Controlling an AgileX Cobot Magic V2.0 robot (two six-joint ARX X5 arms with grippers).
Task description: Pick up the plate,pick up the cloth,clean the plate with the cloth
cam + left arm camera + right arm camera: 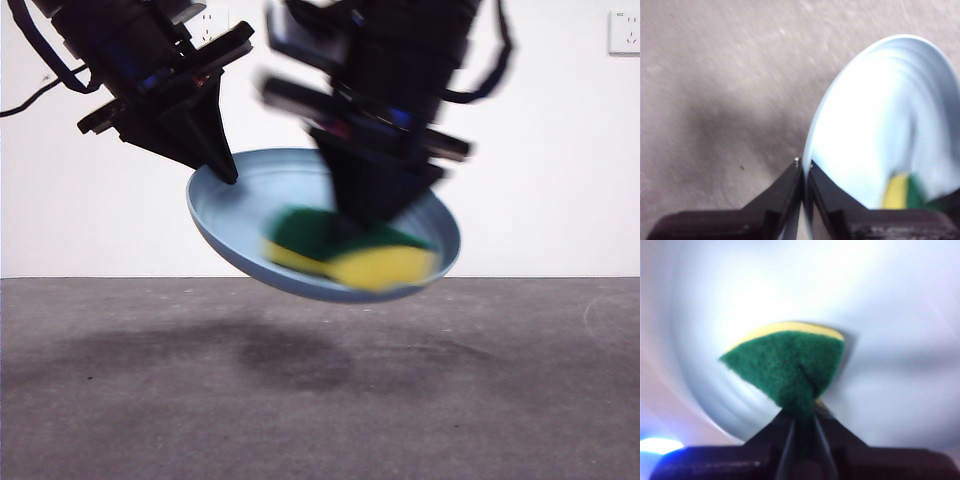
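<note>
A: Start at the left claw [803, 167]. What are its jaws doing?

B: They are pinched tight on the rim of the wide, shallow, round light-blue plate [880, 125]. From the front, that claw [222, 165] grips the rim's left edge, and the plate [240, 200] hangs tilted in the air, clear of the grey desk [320, 400].

A: And the right claw?

B: The right claw [802, 412] is clamped on the middle of the small sponge with yellow foam and a dark green scouring face [787, 365]. The green face looks toward its camera; the yellow shows only as a thin edge beyond it. In the front view this claw [375, 215] stands inside the plate with the sponge [350, 250] against the plate's inner surface.

A: Does anything block the view?

B: From the front, the right arm hides the plate's far rim and part of the sponge, and it is blurred. Behind is a white wall with a socket [624, 32] at the top right.

A: Do the views differ?

B: The front and the left wrist both show the plate's shadow [290, 360] on the desk. The left wrist sees just a sliver of sponge [902, 192].
</note>
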